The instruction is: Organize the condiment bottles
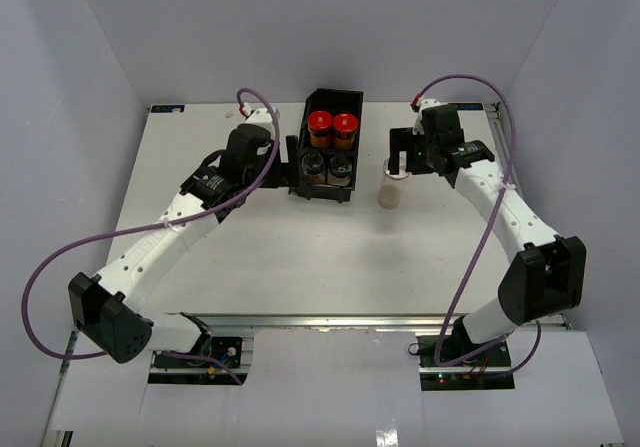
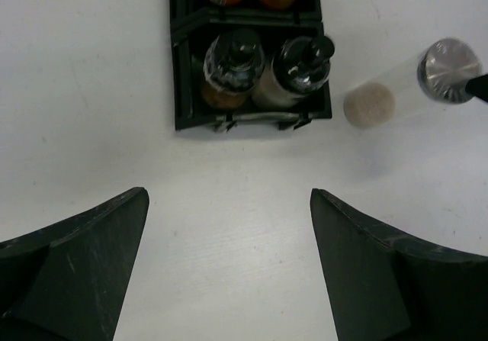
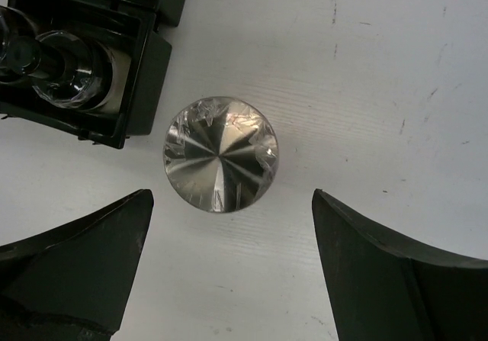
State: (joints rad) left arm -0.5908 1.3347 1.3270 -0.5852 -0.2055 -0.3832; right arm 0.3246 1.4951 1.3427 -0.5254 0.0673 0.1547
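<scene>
Right gripper (image 3: 230, 226) is hovering open over the grey-lidded bottle (image 3: 221, 165), not gripping; the bottle is standing beside the tray (image 3: 145, 74). Left gripper (image 2: 229, 196) is idling open, empty. Next move likely: descend, clamp, lift into tray.

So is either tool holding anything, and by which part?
Nothing is held. The right tool is open above the grey-lidded bottle; the left tool open, empty.
</scene>
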